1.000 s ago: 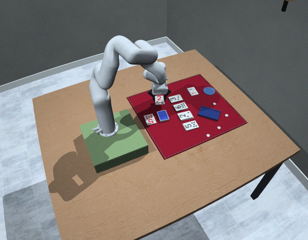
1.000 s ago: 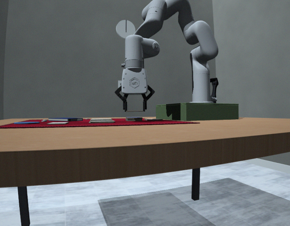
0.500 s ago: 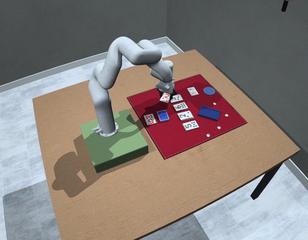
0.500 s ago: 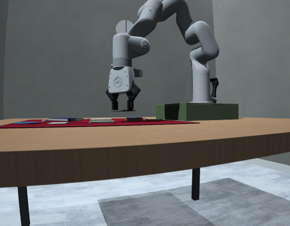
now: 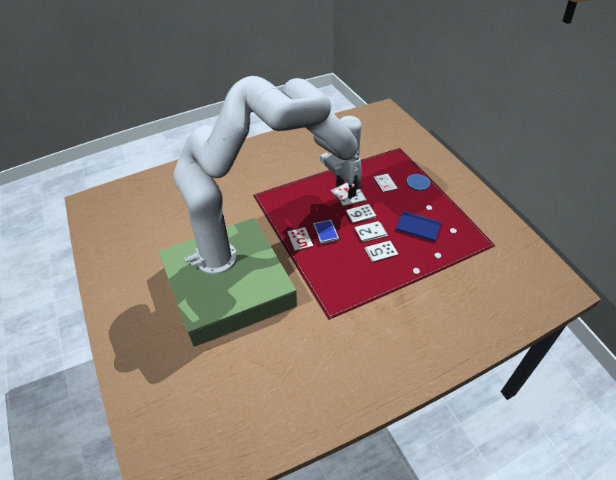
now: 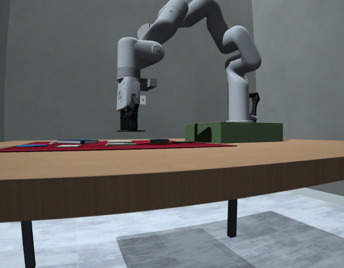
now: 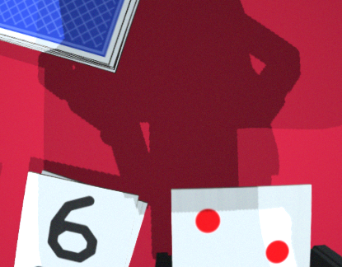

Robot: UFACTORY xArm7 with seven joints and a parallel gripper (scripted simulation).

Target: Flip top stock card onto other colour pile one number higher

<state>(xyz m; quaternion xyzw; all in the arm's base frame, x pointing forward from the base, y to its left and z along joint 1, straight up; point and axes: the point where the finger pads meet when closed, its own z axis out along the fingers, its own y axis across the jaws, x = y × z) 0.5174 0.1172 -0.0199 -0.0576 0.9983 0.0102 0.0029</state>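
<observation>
My gripper (image 5: 346, 187) (image 6: 128, 128) is shut on the edges of a face-up red 2 card (image 6: 128, 130) (image 7: 240, 231). The card is level and a short way above the mat. In the top view it overlaps the end pile (image 5: 358, 198), whose number is hidden. Beside that lie the black 6 pile (image 5: 360, 213) (image 7: 116, 235), the black 2 pile (image 5: 371, 231) and the black 5 pile (image 5: 381, 250). The face-down blue stock (image 5: 326, 231) (image 6: 158, 141) (image 7: 67, 25) lies nearer the base, beside a red 5 stack (image 5: 299, 238).
On the red mat (image 5: 349, 289) are a blue tray (image 5: 418, 226), a round blue disc (image 5: 418, 181), several small white discs and a small face-up card (image 5: 385, 182) with red and black marks. The arm stands on a green block (image 5: 245, 310) (image 6: 250, 132).
</observation>
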